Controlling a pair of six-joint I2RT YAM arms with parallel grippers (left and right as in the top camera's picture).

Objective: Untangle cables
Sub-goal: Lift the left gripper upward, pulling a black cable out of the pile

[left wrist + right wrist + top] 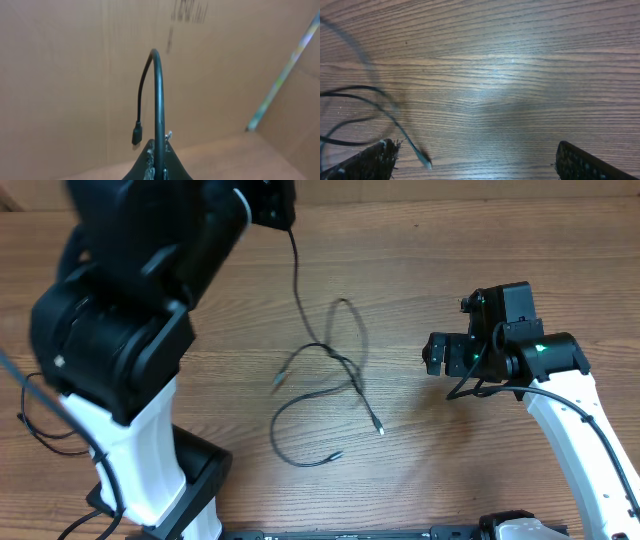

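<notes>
Seemingly mid-pull, the left gripper point(159, 160) pinched one cable point(159, 95) aloft, and the open right gripper point(480, 161) next needed to pin the tangle point(347, 366) on the worktop point(450, 250).

Stands with the left arm point(110, 340) reared high, close under the overhead camera, bulking large and out of focus, with a white lower link at the near left. Levels the left gripper point(158, 150) roughly horizontal toward the far side, jaws pinched tight together on a thin cable point(159, 90). Reaches in from the near right with the right arm point(575, 415), white link slanting up to a black wrist with a green light. Holds the right gripper point(477, 157) low, pointing left and downward, fingers point(372, 160) spread wide apart.
</notes>
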